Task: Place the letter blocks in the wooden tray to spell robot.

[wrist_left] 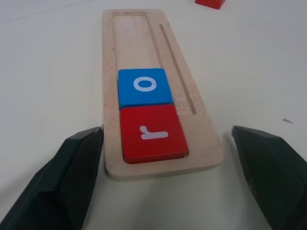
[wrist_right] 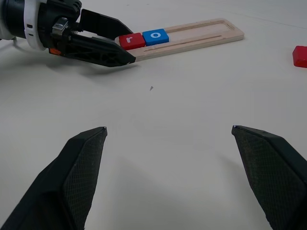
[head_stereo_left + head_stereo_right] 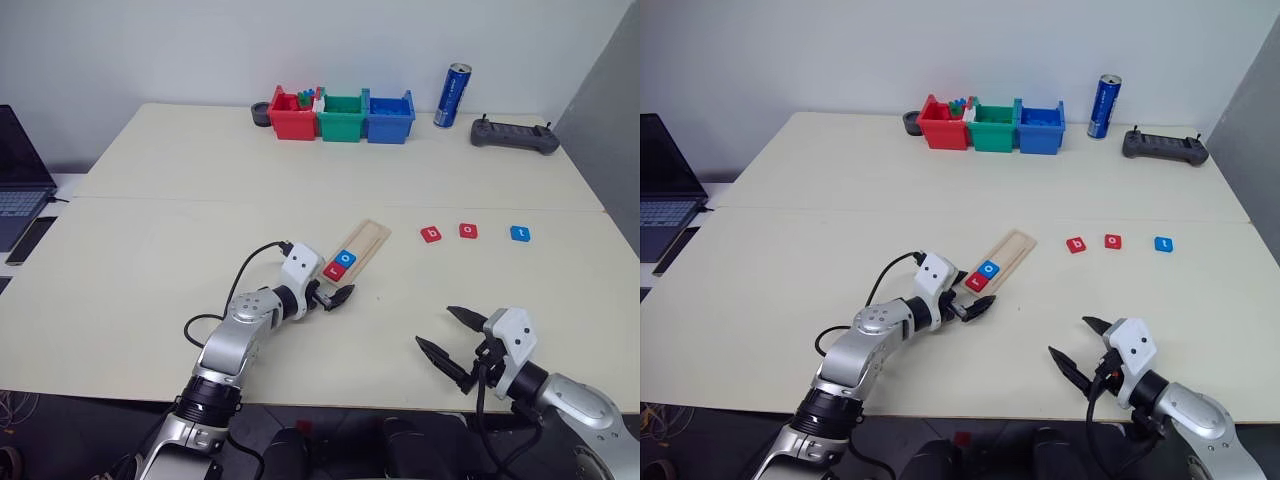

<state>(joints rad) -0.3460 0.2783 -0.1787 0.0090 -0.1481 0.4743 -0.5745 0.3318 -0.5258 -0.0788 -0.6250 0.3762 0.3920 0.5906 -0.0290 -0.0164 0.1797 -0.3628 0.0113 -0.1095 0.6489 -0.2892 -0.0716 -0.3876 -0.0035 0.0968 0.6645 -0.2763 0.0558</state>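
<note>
Partly cut off, third red block (image 1: 210, 3), wooden tray (image 1: 139, 28) beside

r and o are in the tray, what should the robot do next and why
Probably send the right end effector, open and holding nothing, to the red b block. The wooden tray holds only the red r and blue o; b comes next, and lies on the table beside the red o and blue t.
</note>
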